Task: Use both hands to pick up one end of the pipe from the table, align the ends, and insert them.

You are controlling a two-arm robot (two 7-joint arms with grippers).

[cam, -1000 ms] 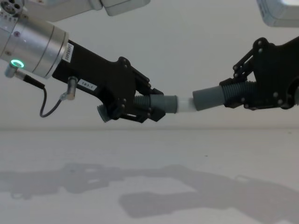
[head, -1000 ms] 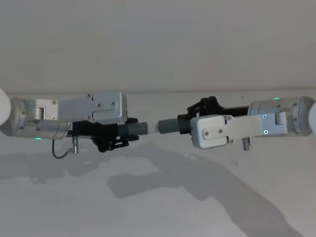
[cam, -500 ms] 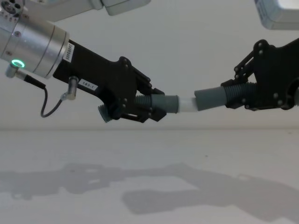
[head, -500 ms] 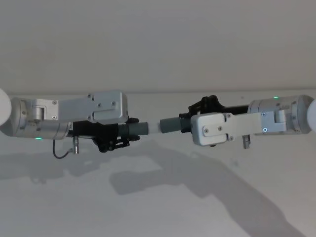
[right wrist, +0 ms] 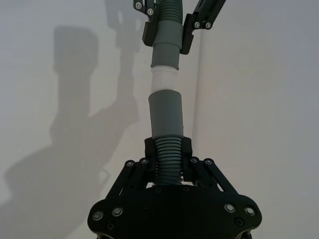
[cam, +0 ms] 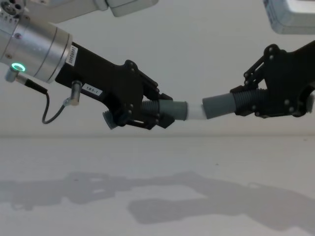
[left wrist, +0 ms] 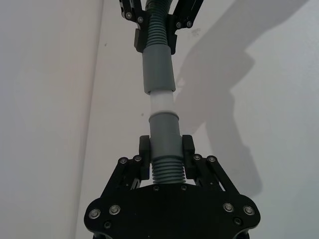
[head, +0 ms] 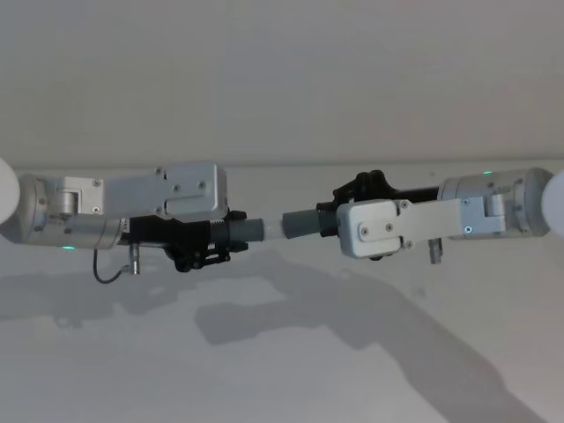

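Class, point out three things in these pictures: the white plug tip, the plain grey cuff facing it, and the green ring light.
white plug tip [left wrist: 161, 103], left wrist view, on its bare middle.
plain grey cuff [cam: 219, 105], chest view, on the cuff's smooth side.
green ring light [cam: 18, 67], chest view, on the lit ring on the left arm.

1. A plain pale wall [cam: 206, 44] was seen behind the work area, bare and evenly lit.
2. A smooth white-grey desk [cam: 157, 162] was spread below it, meeting the wall along a straight horizontal seam.
3. Soft grey shadows [cam: 197, 206] were cast across the desk surface, in long, broken shapes.
4. In the head view, the desk [head: 106, 370] was likewise crossed by a broad dark shadow [head: 352, 335].
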